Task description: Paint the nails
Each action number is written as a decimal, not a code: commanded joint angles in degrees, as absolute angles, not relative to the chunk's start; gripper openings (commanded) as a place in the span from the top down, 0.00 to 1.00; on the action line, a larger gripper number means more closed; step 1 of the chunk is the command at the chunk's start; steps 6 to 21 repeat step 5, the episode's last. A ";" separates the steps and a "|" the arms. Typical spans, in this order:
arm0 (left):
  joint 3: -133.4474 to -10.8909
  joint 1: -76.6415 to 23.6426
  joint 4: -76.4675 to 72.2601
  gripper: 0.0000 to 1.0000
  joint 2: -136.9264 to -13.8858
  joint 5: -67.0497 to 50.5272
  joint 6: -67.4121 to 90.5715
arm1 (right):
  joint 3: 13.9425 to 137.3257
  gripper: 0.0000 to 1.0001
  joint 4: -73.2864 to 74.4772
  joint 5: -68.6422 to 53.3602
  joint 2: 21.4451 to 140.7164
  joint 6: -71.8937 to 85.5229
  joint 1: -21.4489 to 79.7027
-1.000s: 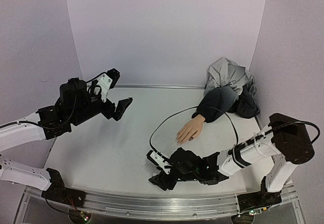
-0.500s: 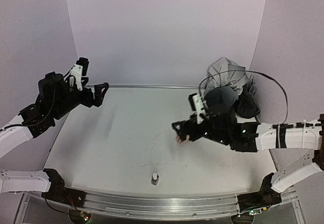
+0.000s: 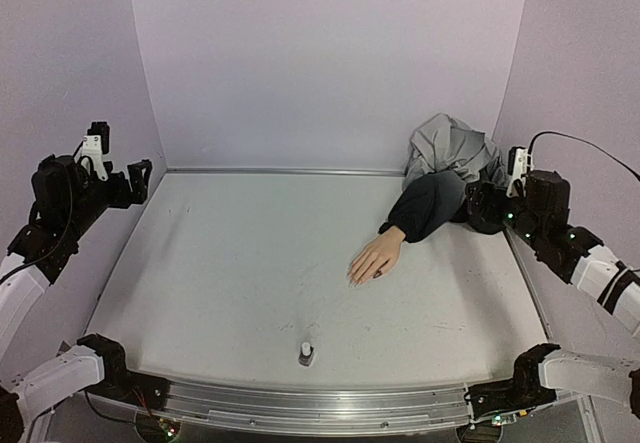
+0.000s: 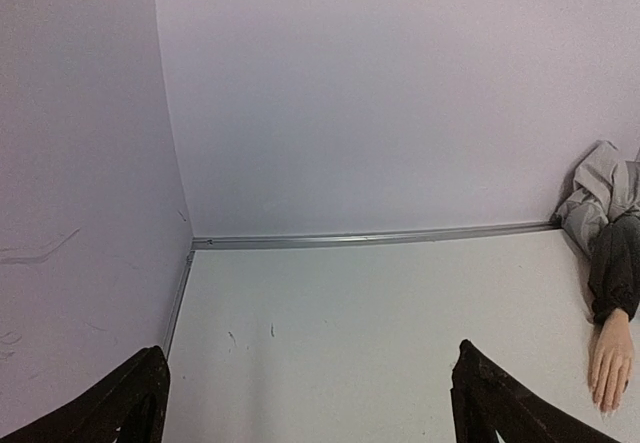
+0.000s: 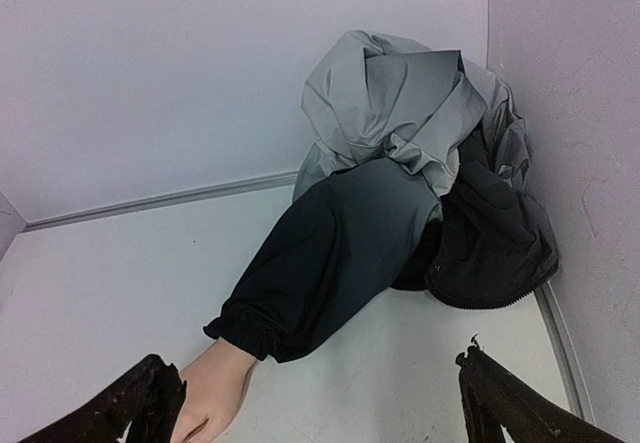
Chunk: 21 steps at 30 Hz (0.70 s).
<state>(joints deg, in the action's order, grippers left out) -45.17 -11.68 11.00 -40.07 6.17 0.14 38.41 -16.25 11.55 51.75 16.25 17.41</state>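
Observation:
The peach mannequin hand lies palm down right of the table's middle, with a dark navy sleeve behind it. Its nails point toward the front; one shows dark, the others are too small to tell colour. The left gripper is open and empty, raised by the left wall, far from the hand. The right gripper is open and empty, raised at the right wall behind the sleeve. The left wrist view shows the hand at its right edge, past the gripper. The right wrist view shows the sleeve and wrist ahead of the gripper.
A small dark bottle with a white cap stands upright near the table's front edge, in the middle. A crumpled grey and black jacket fills the back right corner. Lilac walls close in the table on three sides.
Both arms have pulled back: the right from the front centre, past the hand, to the right wall; the left to the left wall. The bottle now stands alone at the front.

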 commanded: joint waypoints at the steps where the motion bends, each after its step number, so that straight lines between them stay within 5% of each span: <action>1: -48.05 -11.49 10.47 0.00 -39.95 1.37 0.70 | 42.14 0.02 -14.25 14.08 49.96 15.61 17.69; 21: -48.32 -11.49 10.55 0.00 -39.91 0.54 0.10 | 41.16 0.02 -16.38 12.33 46.87 14.93 17.67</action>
